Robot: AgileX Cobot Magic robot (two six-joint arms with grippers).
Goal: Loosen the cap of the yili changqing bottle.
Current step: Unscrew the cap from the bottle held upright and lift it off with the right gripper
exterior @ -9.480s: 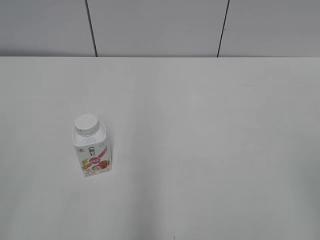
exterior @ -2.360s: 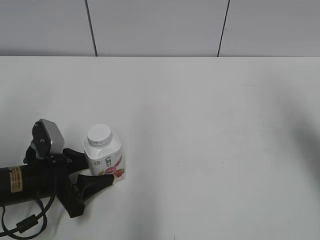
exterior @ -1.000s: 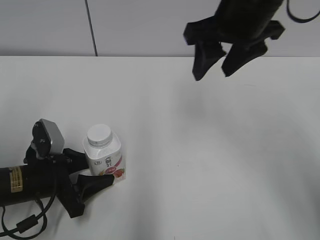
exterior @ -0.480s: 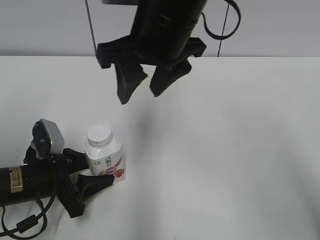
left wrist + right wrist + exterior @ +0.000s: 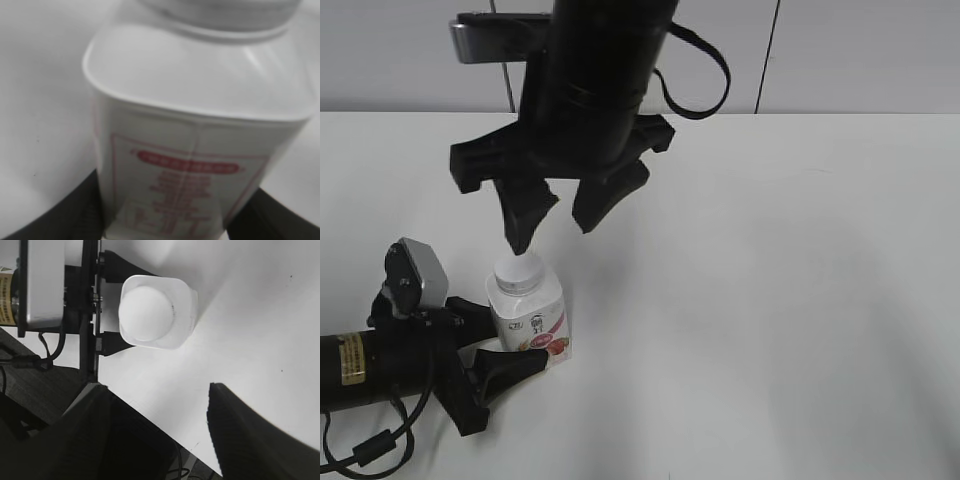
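A plain white table [image 5: 800, 300] filled most of the scene — behind it stood a pale grey panelled wall [image 5: 860, 50] with thin dark vertical seams, evenly lit.

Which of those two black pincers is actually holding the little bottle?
The left pincer, low at the table's edge, is clamped around the yili changqing bottle. The right pincer hangs open above the cap, touching nothing.

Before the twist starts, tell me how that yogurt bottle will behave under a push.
The bottle looks thin-walled, so it may dent. The left hand brackets its base, so it probably won't slide. It's tall over a small squarish foot; pressure on the cap might tip it.
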